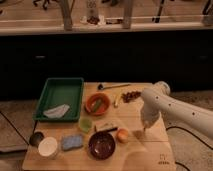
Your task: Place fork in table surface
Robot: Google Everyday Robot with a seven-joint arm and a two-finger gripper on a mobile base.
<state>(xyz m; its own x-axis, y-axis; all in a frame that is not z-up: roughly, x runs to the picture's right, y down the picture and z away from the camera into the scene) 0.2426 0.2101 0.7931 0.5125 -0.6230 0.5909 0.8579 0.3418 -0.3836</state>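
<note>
One arm reaches down so its claw (145,129) hangs just right of the orange fruit (122,135), low over the surface (150,150). Whether it grips the fork I cannot tell; no fork is discernible. Probably the placing step: lower, release

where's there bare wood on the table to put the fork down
Bare wood lies at the right front of the table surface, between the dark bowl and the logo corner, under the end effector. The left and middle are crowded: green tray, orange bowl, sponge.
</note>
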